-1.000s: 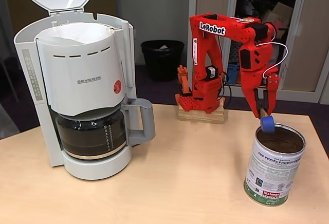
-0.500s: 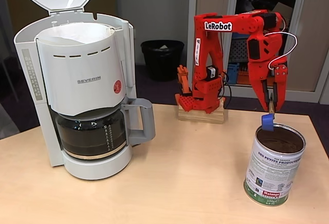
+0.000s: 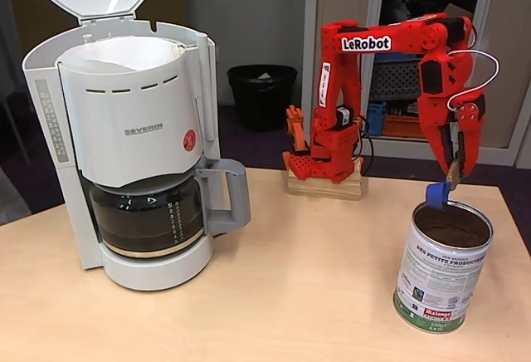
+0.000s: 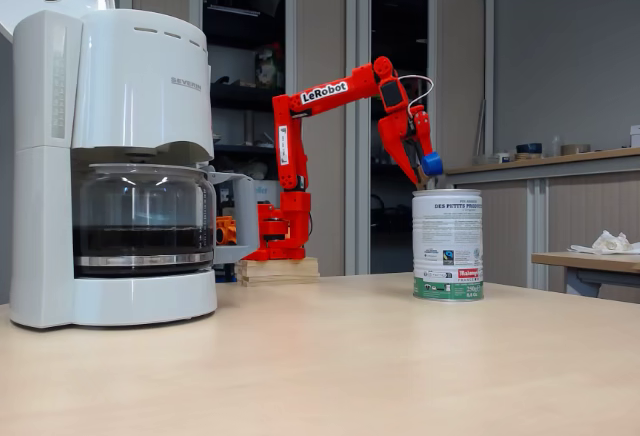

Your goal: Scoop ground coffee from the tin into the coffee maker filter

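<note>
The tin (image 3: pixel 440 277) stands open at the table's right, with dark ground coffee (image 3: pixel 455 227) inside it. My red gripper (image 3: pixel 452 178) hangs over the tin's far rim, shut on the handle of a small blue scoop (image 3: pixel 437 193) that sits just above the rim. I cannot tell what the scoop holds. The white coffee maker (image 3: pixel 133 129) stands at the left with its lid up and the white paper filter (image 3: pixel 124 51) in its top basket. In the other fixed view the gripper (image 4: pixel 422 161) holds the scoop (image 4: pixel 432 164) just above the tin (image 4: pixel 448 246).
A glass carafe (image 3: pixel 149 212) with dark liquid sits under the basket. The arm's base rests on a wooden block (image 3: pixel 325 186) at the table's back edge. A black waste bin (image 3: pixel 261 92) stands on the floor behind. Bare tabletop (image 3: pixel 307 279) lies between machine and tin.
The arm has swung to the right and stretched out. The gripper rose slightly and the blue scoop tilted, staying at the tin's far rim.
</note>
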Robot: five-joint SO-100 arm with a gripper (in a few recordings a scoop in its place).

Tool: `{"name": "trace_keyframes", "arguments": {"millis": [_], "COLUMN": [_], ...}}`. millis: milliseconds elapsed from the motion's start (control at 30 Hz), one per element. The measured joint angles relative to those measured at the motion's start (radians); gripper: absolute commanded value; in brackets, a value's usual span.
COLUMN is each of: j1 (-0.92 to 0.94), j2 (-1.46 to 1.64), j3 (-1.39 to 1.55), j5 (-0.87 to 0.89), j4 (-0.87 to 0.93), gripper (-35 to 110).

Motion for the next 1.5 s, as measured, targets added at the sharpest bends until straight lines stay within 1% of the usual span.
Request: {"name": "trace_keyframes", "arguments": {"millis": [167, 300, 433, 667, 800, 1033, 1233, 1500], "j1": [0.002, -0.018, 0.005, 0.06, 0.112, 0.27, 0.485, 0.758], "j2": [0.021, 0.069, 0.133, 0.273, 0.391, 0.604, 0.713, 0.761], "j3": [-0.014, -0.014, -0.014, -0.008, 0.074, 0.198, 0.267, 0.293], "j5": [0.0, 0.025, 0.061, 0.135, 0.178, 0.256, 0.318, 0.38], "j4": [-0.026, -0.086, -0.153, -0.356, -0.492, -0.676, -0.792, -0.808], "gripper": [0, 0, 0, 0, 0, 0, 0, 0]}}
